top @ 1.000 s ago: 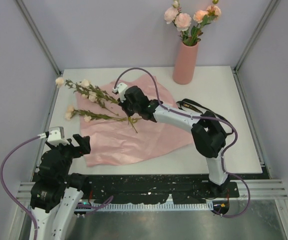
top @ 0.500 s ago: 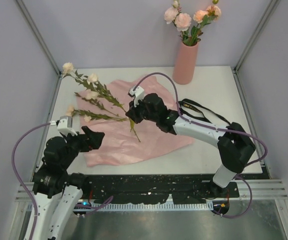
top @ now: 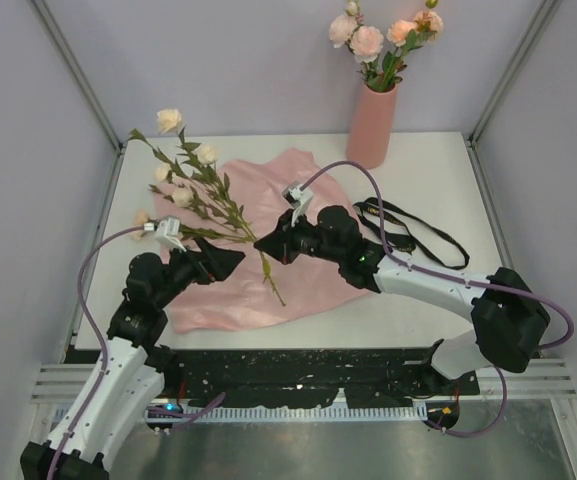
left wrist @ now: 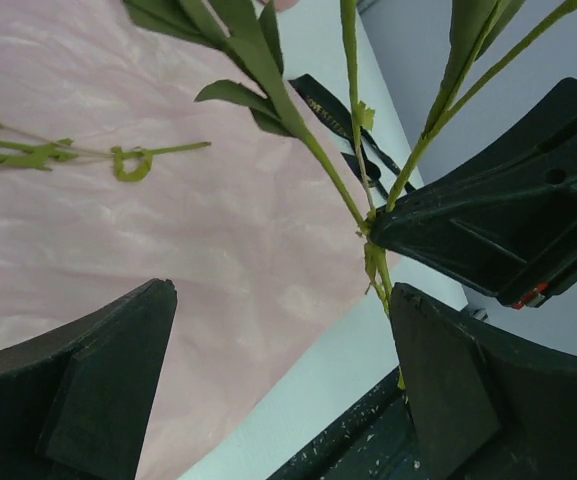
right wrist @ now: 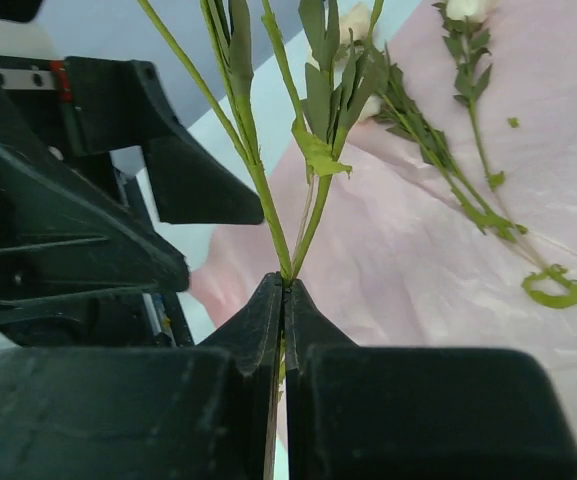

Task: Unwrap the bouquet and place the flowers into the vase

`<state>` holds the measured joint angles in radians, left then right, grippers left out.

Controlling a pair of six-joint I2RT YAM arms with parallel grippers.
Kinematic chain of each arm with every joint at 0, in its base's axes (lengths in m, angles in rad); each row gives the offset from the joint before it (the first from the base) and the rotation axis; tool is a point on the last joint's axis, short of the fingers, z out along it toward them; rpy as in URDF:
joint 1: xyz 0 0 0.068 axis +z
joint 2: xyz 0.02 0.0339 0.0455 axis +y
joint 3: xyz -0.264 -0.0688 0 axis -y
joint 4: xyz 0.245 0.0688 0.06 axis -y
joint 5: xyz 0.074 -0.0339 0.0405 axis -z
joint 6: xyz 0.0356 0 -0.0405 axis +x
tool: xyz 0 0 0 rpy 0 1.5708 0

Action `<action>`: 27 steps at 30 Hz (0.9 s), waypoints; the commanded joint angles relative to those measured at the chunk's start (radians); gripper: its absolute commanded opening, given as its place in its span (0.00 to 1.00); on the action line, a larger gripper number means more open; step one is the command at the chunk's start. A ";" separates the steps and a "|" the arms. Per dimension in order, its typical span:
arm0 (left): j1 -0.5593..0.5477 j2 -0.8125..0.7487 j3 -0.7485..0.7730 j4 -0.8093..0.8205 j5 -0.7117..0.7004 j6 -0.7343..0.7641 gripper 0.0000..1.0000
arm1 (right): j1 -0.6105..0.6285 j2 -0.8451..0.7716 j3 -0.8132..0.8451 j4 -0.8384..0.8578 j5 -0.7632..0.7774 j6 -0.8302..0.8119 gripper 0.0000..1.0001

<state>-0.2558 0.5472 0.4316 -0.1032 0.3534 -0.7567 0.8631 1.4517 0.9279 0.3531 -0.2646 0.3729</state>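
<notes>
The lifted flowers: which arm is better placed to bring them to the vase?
Right. The right gripper is shut on the stems of the flowers, and the vase stands at the back of the table, right of centre. The left gripper is open and holds nothing.

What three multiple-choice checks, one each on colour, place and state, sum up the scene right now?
1. The vase is: A white; B salmon pink; C green.
2. The black ribbon lies: A on the table, right of the pink paper; B inside the vase; C off the table's edge.
3. The right gripper is: A open above the paper; B shut on the ribbon; C shut on the flowers.

Key: B, its matte wall is salmon pink. A, the ribbon lies looped on the bare tabletop. C, the right wrist view shows closed jaws pinching green stems.
</notes>
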 commanded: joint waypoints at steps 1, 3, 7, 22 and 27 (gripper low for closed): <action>-0.042 0.060 -0.039 0.354 0.055 -0.006 0.93 | 0.028 -0.036 -0.011 0.112 -0.077 0.087 0.05; -0.043 0.071 -0.047 0.396 0.058 -0.003 0.93 | 0.042 -0.030 -0.014 0.106 -0.093 0.086 0.06; -0.045 0.076 -0.021 0.413 0.044 0.003 0.93 | 0.063 -0.036 -0.041 0.089 -0.093 0.084 0.06; -0.045 0.056 0.049 0.355 0.041 0.062 0.34 | 0.103 -0.045 -0.014 -0.095 -0.085 -0.035 0.19; -0.043 0.056 0.061 0.350 0.113 0.066 0.00 | 0.103 -0.060 -0.015 -0.034 -0.146 -0.026 0.46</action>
<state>-0.2974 0.6136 0.4423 0.2104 0.4026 -0.7044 0.9611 1.4460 0.8883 0.2543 -0.3538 0.3637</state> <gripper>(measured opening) 0.044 0.343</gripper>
